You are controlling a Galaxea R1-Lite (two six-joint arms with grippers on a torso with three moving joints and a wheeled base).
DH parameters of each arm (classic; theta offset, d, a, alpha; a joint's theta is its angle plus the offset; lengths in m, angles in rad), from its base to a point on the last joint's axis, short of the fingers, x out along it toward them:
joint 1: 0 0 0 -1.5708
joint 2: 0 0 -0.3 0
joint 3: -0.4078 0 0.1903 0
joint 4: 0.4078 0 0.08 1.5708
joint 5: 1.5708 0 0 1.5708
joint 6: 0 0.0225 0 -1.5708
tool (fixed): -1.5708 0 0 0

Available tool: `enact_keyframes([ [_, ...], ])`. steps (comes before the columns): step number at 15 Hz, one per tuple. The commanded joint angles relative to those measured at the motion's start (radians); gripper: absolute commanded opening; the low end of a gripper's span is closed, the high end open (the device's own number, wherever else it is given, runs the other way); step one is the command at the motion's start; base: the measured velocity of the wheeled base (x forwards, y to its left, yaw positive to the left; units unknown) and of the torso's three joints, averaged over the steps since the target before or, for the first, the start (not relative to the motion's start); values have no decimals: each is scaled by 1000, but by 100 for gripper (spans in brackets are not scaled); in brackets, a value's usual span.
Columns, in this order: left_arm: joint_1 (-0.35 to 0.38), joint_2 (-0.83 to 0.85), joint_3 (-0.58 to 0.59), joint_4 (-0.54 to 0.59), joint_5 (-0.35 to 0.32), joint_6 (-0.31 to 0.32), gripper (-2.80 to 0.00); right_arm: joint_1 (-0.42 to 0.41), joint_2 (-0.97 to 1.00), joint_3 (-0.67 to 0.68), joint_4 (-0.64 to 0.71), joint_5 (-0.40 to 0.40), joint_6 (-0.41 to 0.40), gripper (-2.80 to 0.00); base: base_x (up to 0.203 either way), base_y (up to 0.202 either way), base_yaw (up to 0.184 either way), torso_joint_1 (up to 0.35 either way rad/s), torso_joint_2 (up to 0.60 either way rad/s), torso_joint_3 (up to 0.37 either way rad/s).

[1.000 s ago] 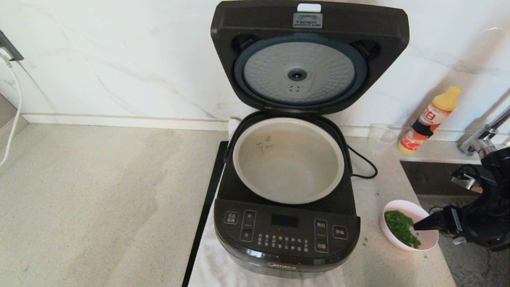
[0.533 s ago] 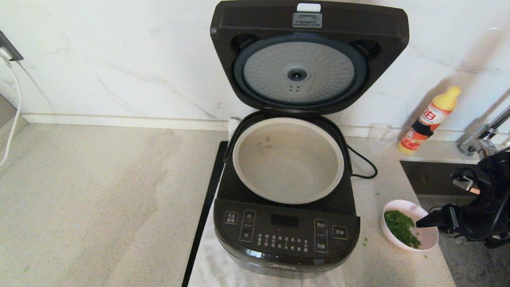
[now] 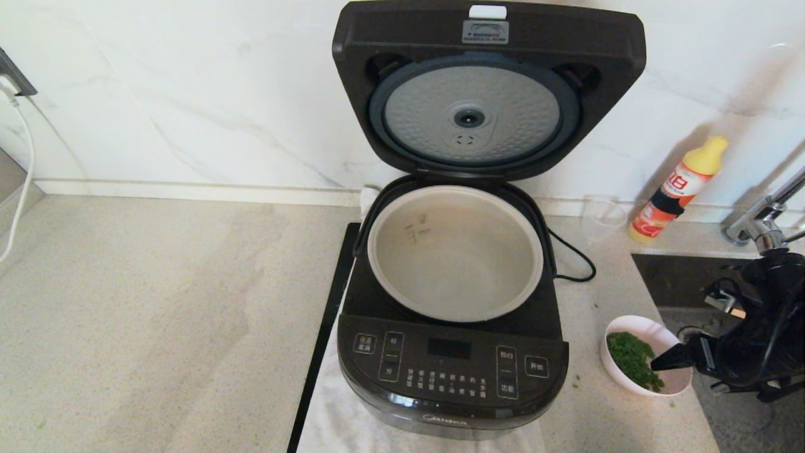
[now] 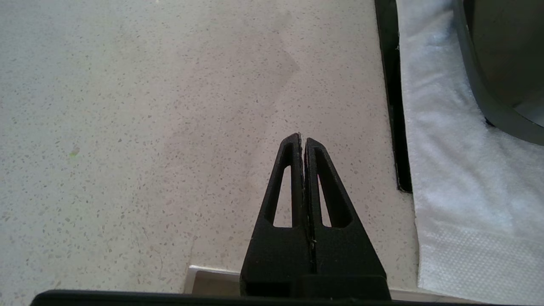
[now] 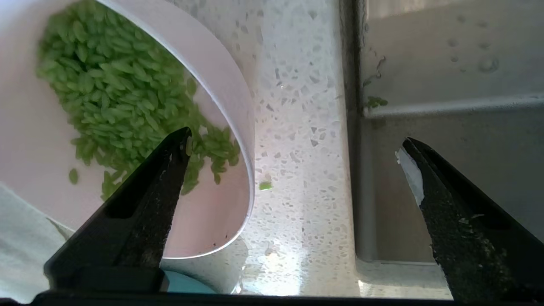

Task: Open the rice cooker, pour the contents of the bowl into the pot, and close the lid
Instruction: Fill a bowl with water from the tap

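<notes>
Head view: lid (image 3: 489, 88) stands up, pot (image 3: 455, 251) bare at centre, so pouring's next; right gripper (image 5: 293, 144) gapes wide, one finger over the bowl (image 3: 673, 377) of green grains, lower right. Next it needs to drop astride the rim & pinch; left gripper (image 4: 303, 140) idle, jaws together.

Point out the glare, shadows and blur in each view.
Head view: bottle throws a soft shadow on the wall. Right wrist view: bright glare on the counter beside the bowl; rice sharp. Left wrist view: evenly lit, cooker edge soft.
</notes>
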Motion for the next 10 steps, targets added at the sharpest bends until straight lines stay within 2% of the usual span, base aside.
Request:
enact_keyframes([
  [1, 0, -3, 0, 0, 0, 0, -280, 4, 1, 1, 3, 1, 2, -280, 0, 0, 0, 0, 0, 0],
  [6, 0, -3, 0, 0, 0, 0, -280, 66, -45, 4, 12, 3, 15, -280, 0, 0, 0, 0, 0, 0],
  [8, 0, -3, 0, 0, 0, 0, -280, 102, -59, -3, 11, 1, 63, -280, 0, 0, 0, 0, 0, 0],
  [10, 0, -3, 0, 0, 1, 0, -280, 129, -53, 3, 11, 2, 72, -280, 0, 0, 0, 0, 0, 0],
])
